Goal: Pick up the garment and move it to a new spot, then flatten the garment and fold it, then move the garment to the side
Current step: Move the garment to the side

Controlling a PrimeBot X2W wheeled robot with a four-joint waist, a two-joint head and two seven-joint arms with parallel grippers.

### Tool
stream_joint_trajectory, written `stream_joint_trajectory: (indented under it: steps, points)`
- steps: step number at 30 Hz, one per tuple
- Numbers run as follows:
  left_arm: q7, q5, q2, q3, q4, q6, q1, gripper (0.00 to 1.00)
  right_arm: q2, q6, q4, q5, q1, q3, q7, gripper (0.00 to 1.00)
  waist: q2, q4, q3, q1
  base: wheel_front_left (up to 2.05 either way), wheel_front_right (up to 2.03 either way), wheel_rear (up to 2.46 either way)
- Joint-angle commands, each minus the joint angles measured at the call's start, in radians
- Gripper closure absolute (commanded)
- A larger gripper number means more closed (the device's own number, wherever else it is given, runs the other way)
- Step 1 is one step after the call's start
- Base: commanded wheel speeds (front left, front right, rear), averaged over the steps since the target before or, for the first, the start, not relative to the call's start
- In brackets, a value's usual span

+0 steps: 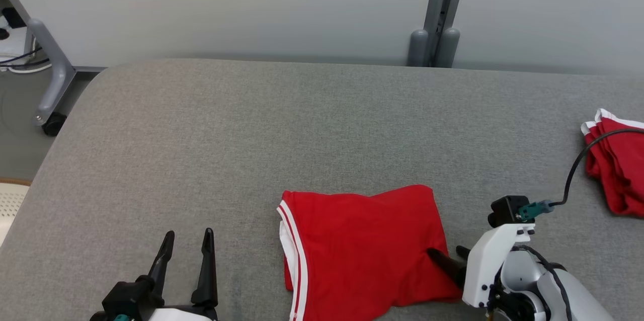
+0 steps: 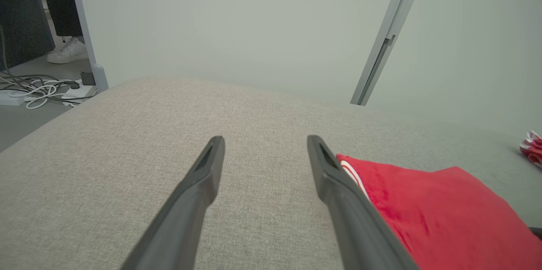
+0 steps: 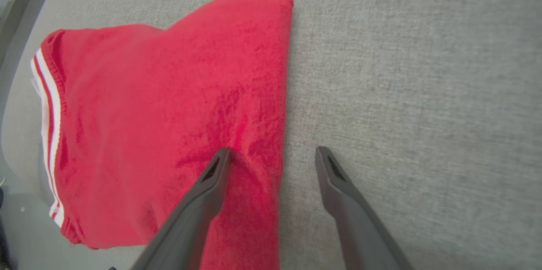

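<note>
A red garment with white-striped trim lies folded on the grey table near its front edge. My right gripper is open at the garment's right edge. In the right wrist view, one fingertip presses into the red garment and the other hangs over bare table, so my right gripper straddles that edge. My left gripper stands open to the left of the garment, nothing between its fingers. The left wrist view shows my left gripper over bare table, with the garment just to its right.
A second red garment lies bunched at the table's right edge. A grey post stands behind the table against the wall. Left of the table, a wheeled frame leg, floor cables and a person's shoe.
</note>
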Motion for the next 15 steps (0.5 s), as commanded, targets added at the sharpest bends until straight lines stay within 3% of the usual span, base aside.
stream_joint_trajectory:
  steps: [1,4,5,6,15]
  points:
    - [-0.004,0.004,0.004,0.0,0.002,-0.004,-0.017,0.0,0.012,0.001,0.021,0.02,-0.014,0.007,-0.014,0.0,-0.0001,0.014,0.015,0.0,0.0,0.0,0.0]
    - [-0.004,0.004,0.004,-0.001,0.002,-0.004,-0.03,0.0,0.023,0.001,0.06,0.041,-0.036,0.028,-0.026,0.0,-0.0001,0.02,0.024,0.0,0.0,0.0,0.0]
    - [-0.004,0.004,0.004,-0.002,0.002,-0.003,-0.032,0.0,0.024,0.001,0.066,0.046,-0.042,0.039,-0.033,0.54,-0.0001,0.021,0.027,0.0,0.0,0.0,0.0]
    - [-0.004,0.004,0.004,-0.001,0.001,-0.002,-0.034,0.0,0.025,0.001,0.07,0.057,-0.05,0.048,-0.038,1.0,-0.0001,0.021,0.03,0.0,0.0,0.0,0.0]
    - [-0.004,-0.009,0.004,0.005,-0.007,0.008,-0.039,0.0,-0.064,0.0,0.064,0.103,-0.16,0.079,-0.103,1.0,-0.0001,-0.031,0.052,0.0,0.0,0.0,0.0]
